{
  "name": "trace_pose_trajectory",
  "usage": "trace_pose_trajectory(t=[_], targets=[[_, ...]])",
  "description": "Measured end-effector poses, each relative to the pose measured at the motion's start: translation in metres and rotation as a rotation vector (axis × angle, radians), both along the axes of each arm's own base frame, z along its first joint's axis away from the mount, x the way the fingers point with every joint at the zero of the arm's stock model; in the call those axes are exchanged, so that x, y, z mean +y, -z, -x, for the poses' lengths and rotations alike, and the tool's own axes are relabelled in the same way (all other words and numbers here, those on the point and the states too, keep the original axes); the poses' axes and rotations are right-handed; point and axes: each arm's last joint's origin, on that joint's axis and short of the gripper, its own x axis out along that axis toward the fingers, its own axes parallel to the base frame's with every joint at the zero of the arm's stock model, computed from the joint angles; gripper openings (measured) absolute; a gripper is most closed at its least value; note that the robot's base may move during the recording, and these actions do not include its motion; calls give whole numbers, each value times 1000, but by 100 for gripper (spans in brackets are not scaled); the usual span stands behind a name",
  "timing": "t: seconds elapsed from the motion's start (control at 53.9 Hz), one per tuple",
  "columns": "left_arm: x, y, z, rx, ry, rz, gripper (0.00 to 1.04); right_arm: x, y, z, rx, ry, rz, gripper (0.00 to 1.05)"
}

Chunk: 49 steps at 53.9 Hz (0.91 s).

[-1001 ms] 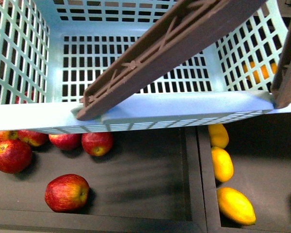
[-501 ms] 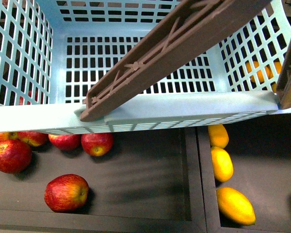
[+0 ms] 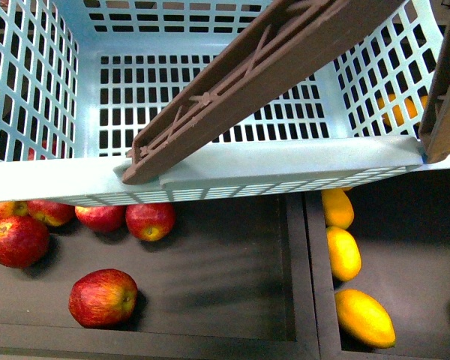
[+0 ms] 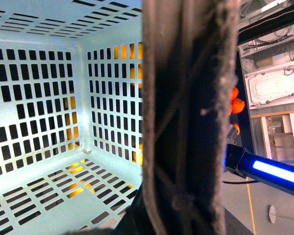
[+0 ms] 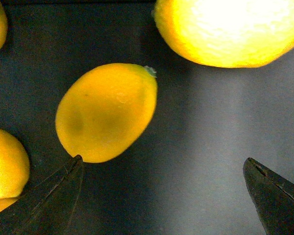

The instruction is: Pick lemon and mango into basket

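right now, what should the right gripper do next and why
Probably shift the right gripper sideways to centre it over the lemon before lowering. It is open, but the lemon lies off-centre, beside one fingertip, and the gap frames mostly bare bin floor.

Carrier: a dark grey tray with a low front rim.
Divider: a raised dark wall splits the tray into a left and a right compartment.
Left compartment: six red mangoes lie on the floor. One sits alone near the front rim, and five are clustered further back on the left, some touching.
Bare floor: the right half of the left compartment.
Right compartment: three lemons lie in a row just beside the divider, front to back.
Right wrist view: one lemon lies alone on the dark floor, with others at the picture's edges not touching it.
Far part: hidden behind the basket.
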Motion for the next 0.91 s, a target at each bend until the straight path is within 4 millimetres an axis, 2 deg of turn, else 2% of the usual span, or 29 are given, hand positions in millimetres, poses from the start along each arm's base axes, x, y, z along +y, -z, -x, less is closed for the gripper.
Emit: trace_pose_trajectory(t=[0.074,0.297,0.593,0.908], targets=[[0,0,0,1,2,1,4,-2,-1,-15,-16,6,5,96],[0,0,0,0,1,1,4,-5,2,-35,-30,2,3,96],[0,0,0,1,2,1,4,-6,17,-42,-10,11,-16,96],[0,0,0,0,1,1,4,-18,29,-56,3,25,1,96]])
